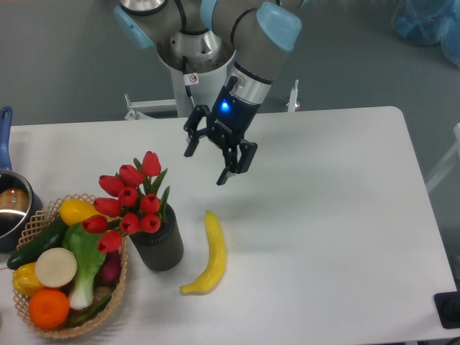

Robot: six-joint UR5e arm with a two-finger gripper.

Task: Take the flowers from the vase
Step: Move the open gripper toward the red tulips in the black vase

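The flowers [129, 203], a bunch of red tulip buds with green leaves, stand in the vase [157, 244], a short dark ribbed cup at the table's front left. My gripper [206, 164] hangs open and empty above the table, up and to the right of the flowers, with a clear gap between it and the buds. Its fingers [223, 177] point down and toward the left.
A yellow banana [208, 255] lies just right of the vase. A wicker basket [115, 305] of vegetables and fruit touches the vase's left side. A steel pot with a blue handle [6, 201] sits at the left edge. The robot base [192, 65] stands behind the table.
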